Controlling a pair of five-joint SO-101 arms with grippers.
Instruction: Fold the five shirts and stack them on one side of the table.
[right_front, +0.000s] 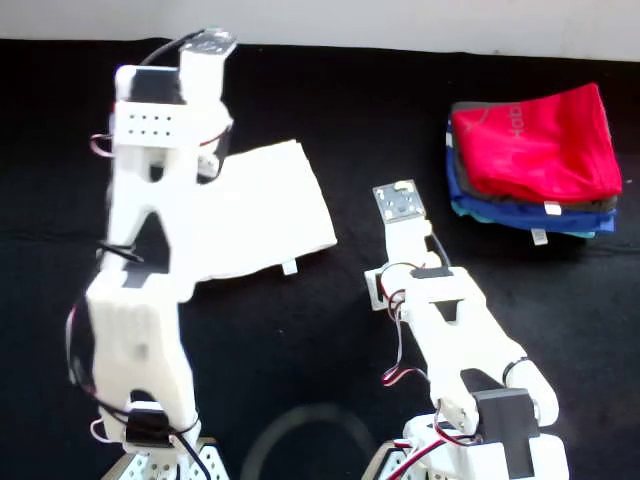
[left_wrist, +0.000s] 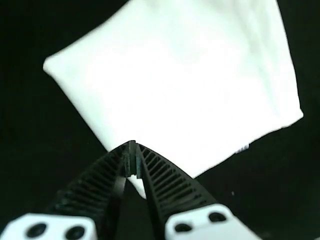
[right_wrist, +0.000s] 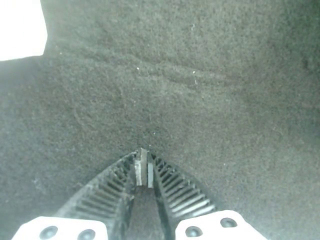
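A folded white shirt (right_front: 262, 208) lies on the black table cover left of centre, partly hidden by the tall left arm (right_front: 150, 230). In the left wrist view my left gripper (left_wrist: 132, 152) is shut, its tips over the near edge of the white shirt (left_wrist: 180, 85), with nothing seen between them. A stack of folded shirts (right_front: 535, 160), red on top with dark and blue ones under it, sits at the far right. My right gripper (right_wrist: 143, 162) is shut and empty over bare black cloth, with a corner of the white shirt (right_wrist: 20, 30) off to one side.
The black cloth (right_front: 330, 340) covers the whole table. The right arm (right_front: 445, 310) lies low between the white shirt and the stack. A white wall strip runs along the far edge.
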